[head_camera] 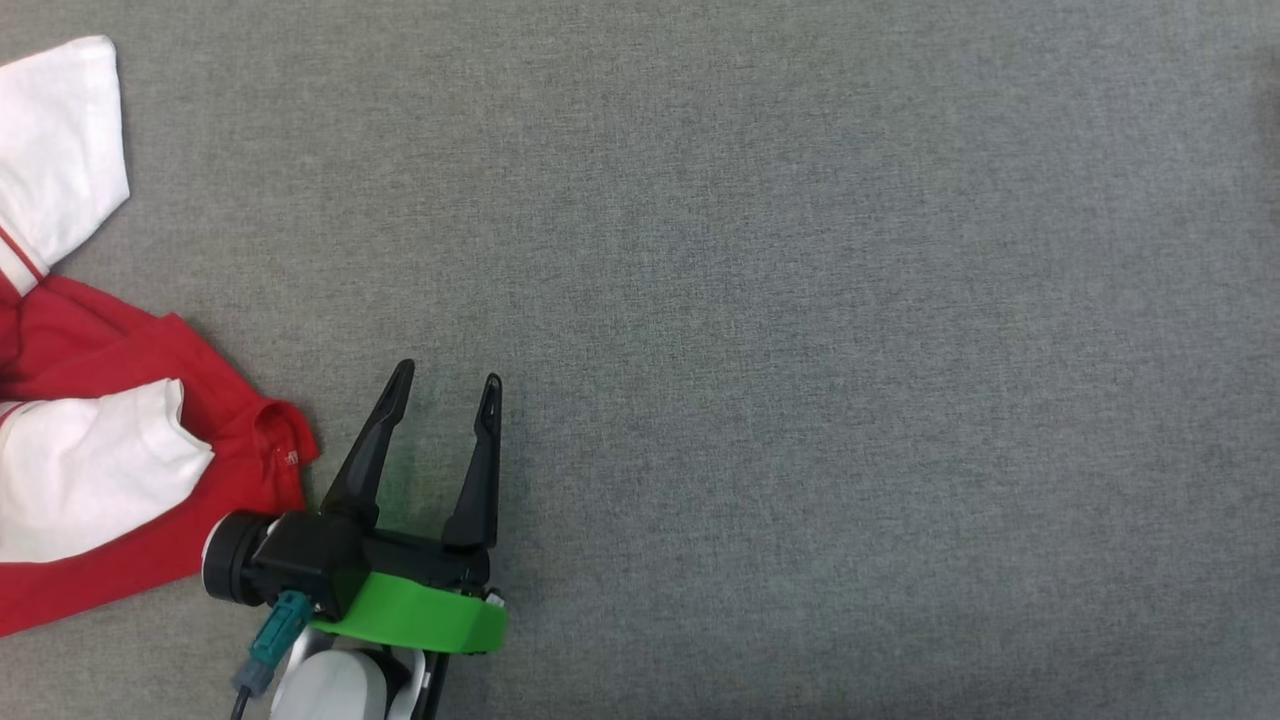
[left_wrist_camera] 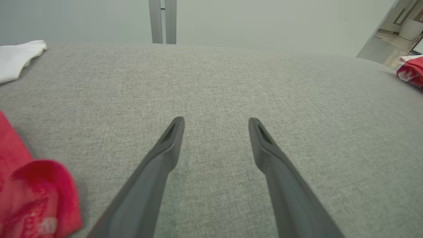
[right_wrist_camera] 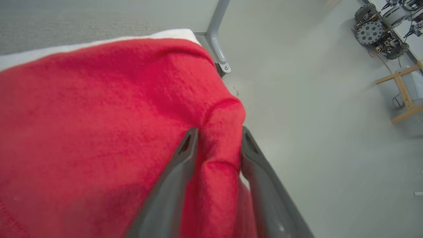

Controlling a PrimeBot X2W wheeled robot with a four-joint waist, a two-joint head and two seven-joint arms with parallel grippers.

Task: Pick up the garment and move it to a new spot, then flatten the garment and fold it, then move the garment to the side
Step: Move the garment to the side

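The garment (head_camera: 120, 340) is red with white sleeves and lies bunched at the left edge of the grey table (head_camera: 800, 300). My left gripper (head_camera: 447, 378) stands open just right of its red collar, fingers pointing away from me and nothing between them. In the left wrist view the same open gripper (left_wrist_camera: 216, 120) hovers over bare cloth, with the garment (left_wrist_camera: 39, 195) at the lower left. In the right wrist view my right gripper (right_wrist_camera: 219, 130) is letting go of a fold of another red cloth between its fingers at the table's edge.
A grey table leg (right_wrist_camera: 216, 39) stands just beyond the fold, with pale floor (right_wrist_camera: 314, 132) below. A wooden frame (right_wrist_camera: 403, 96) and wheeled gear (right_wrist_camera: 376, 33) sit farther off. The other red and white cloth (left_wrist_camera: 411, 71) lies at the table's far right corner.
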